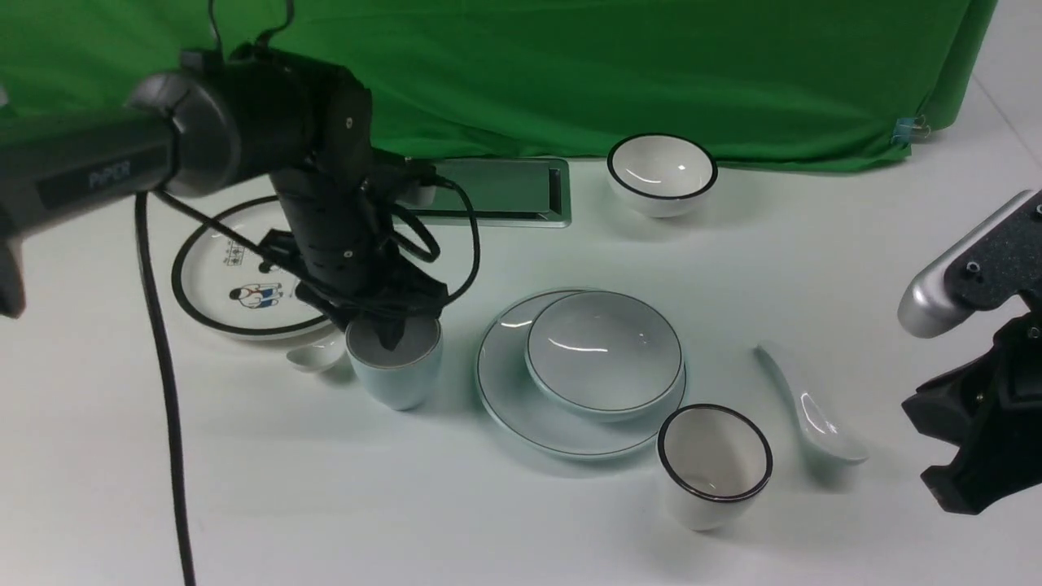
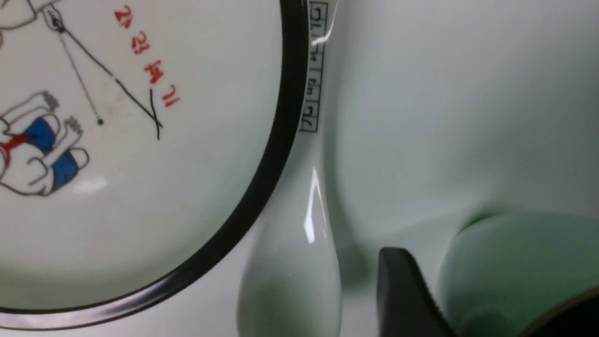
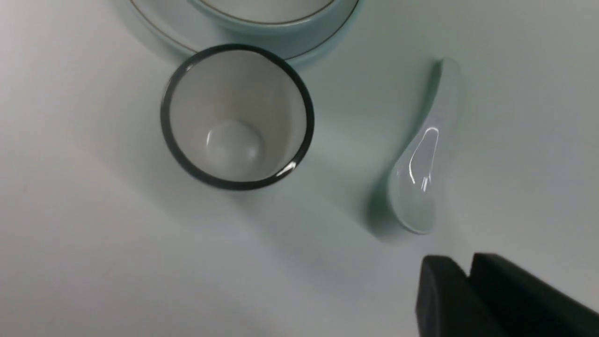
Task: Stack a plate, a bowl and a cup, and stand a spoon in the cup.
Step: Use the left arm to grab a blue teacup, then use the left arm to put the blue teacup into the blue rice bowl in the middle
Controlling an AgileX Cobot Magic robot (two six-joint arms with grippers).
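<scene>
Cartoon plate (image 1: 213, 277) lies at left on the table (image 1: 407, 513), with the labelled spoon (image 1: 316, 353) just beside its rim. Black-rimmed bowl (image 1: 661, 173) stands near the green cloth (image 1: 570, 73). Black-rimmed cup (image 1: 715, 465) stands upright nearer the front.

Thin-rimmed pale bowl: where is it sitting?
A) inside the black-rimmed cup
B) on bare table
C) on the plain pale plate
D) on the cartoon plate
C: in the front view the bowl rests on the plain plate, whose bare surface shows around the bowl's left and near sides.
</scene>
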